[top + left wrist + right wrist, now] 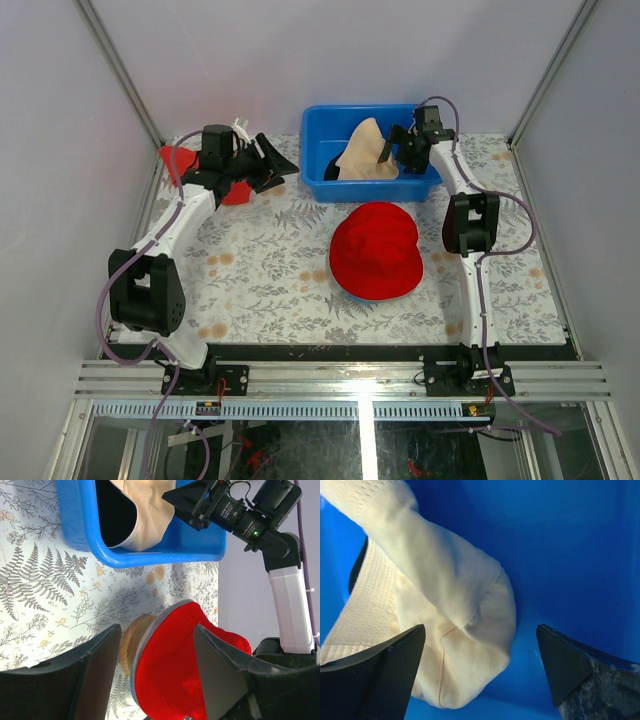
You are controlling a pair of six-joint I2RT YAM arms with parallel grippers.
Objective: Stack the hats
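Right gripper (480, 626) hangs wide open above the peach-beige hat (455, 595), holding nothing.

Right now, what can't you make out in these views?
Top view: what lies under the red fabric bucket hat; the hat covers it.
Left wrist view: the round wooden stand, half hidden by the red hat.
Top view: the flat red cloth, mostly behind the left arm.
Top view: the dark patch beside the peach-beige fabric hat in the blue plastic bin, too dim.
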